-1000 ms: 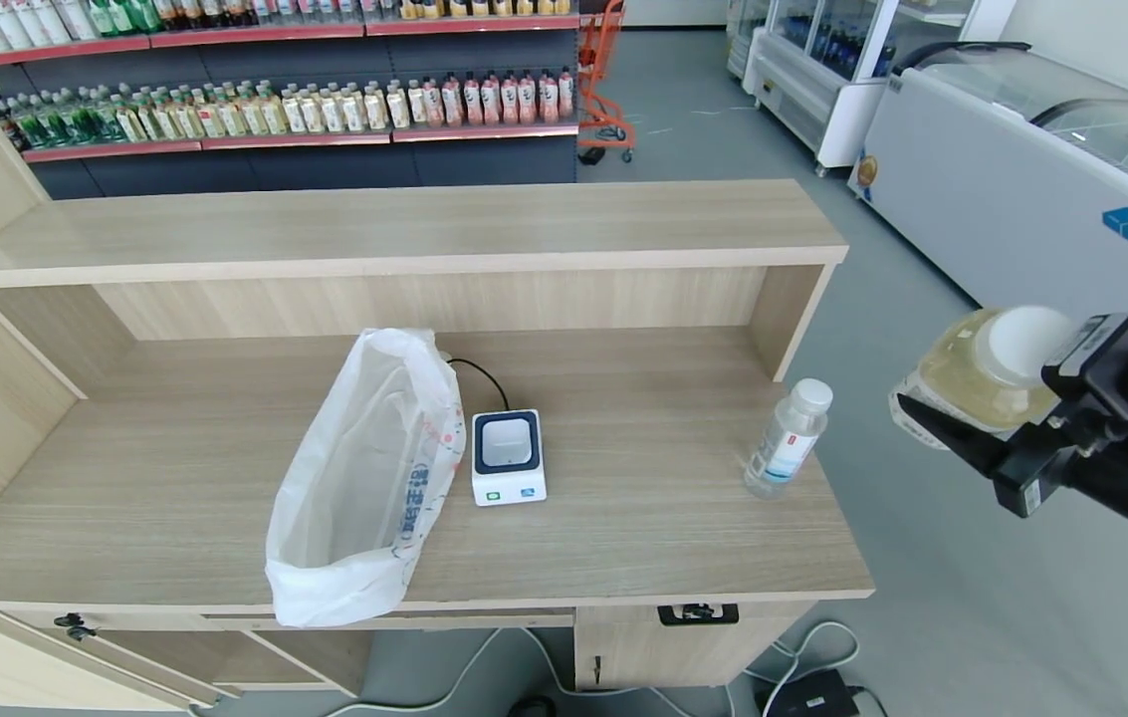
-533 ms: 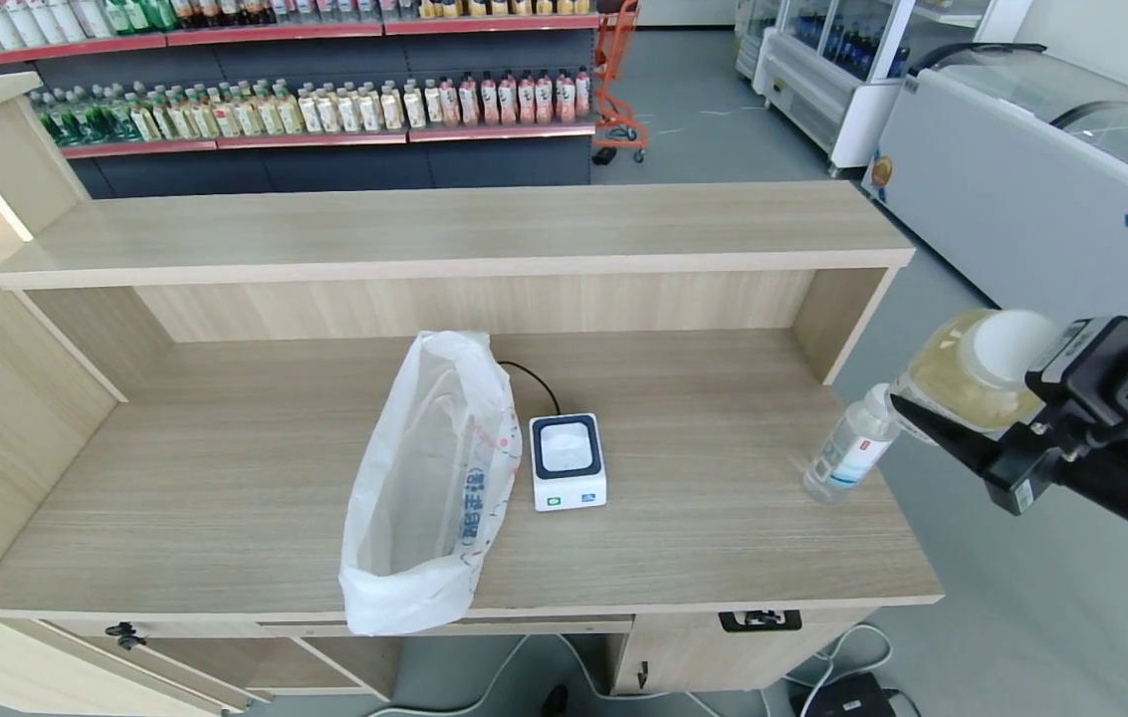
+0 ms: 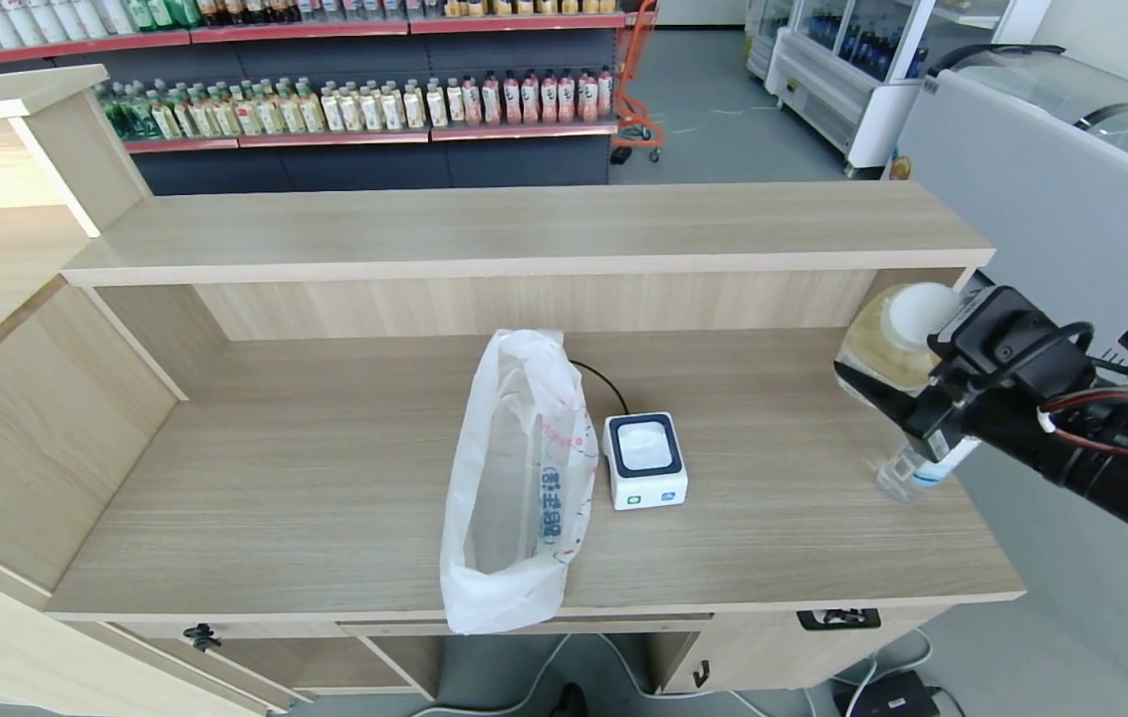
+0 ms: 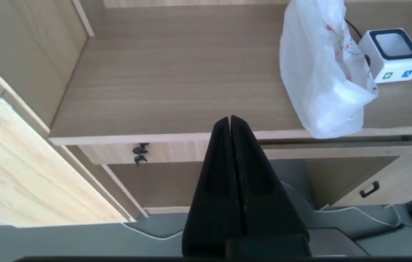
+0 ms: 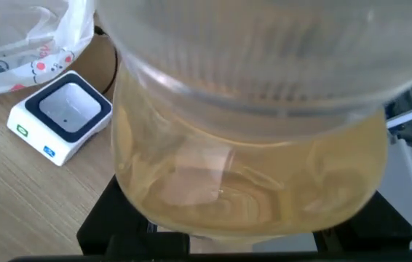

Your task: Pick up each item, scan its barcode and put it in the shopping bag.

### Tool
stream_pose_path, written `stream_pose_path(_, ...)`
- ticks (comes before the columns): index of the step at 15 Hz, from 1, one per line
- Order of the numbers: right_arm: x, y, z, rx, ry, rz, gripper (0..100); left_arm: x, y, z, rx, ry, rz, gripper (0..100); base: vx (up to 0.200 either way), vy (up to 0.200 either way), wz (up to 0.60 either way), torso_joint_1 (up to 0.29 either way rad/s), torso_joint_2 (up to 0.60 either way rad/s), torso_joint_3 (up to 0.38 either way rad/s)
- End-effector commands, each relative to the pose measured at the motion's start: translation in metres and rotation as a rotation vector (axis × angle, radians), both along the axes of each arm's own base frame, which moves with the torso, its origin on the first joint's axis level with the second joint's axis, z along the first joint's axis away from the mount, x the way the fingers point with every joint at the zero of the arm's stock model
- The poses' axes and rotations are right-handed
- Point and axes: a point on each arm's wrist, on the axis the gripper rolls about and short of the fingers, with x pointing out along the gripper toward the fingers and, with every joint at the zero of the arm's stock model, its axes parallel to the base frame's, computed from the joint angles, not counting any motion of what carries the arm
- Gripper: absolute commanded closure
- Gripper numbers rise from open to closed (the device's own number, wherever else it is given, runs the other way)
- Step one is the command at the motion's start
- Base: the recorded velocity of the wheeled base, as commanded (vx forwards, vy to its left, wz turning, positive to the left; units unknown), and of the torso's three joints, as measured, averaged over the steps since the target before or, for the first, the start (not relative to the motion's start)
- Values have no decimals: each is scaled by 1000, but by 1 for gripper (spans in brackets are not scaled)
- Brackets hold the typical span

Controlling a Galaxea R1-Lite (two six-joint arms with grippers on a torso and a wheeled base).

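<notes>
In the head view, the right gripper (image 3: 884,386) sits at the right edge of the frame, above the counter's right end. Its jaws are clamped on a yellowish bottle (image 3: 887,344) with a white cap. Just below it in the frame a clear bottle (image 3: 907,476) stands on the counter (image 3: 305,478), partly hidden by the gripper. The white shopping bag (image 3: 519,478) stands open at the centre of the frame, reaching the counter's front edge. The scanner (image 3: 645,460) is just to its right, and a black cable (image 3: 598,378) runs back from it.

In the left wrist view, the left gripper (image 4: 229,122) hangs in front of the counter's edge with its jaws pressed together, holding nothing. The bag and scanner lie well apart from it.

In the right wrist view, the yellowish bottle sits between the dark fingers (image 5: 111,225), with the scanner and the bag on the counter beyond it.
</notes>
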Motion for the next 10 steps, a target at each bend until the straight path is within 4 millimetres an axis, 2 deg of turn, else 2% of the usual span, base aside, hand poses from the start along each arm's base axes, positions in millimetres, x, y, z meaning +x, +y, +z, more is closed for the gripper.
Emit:
stream_pose_path(1, 27, 10, -28, -17, 69, 58, 100, 0, 0, 0, 0, -1, 0, 100, 0, 200, 0, 2, 2, 2)
stream_pose_path(4, 46, 15, -41, -14, 49, 132, 100, 0, 0, 0, -1, -1, 0, 100, 0, 200, 0, 1, 2, 4)
stream_pose_path(10, 81, 9, -65, -21, 29, 220, 100, 0, 0, 0, -3, -1, 0, 100, 0, 0, 0, 0, 0, 0)
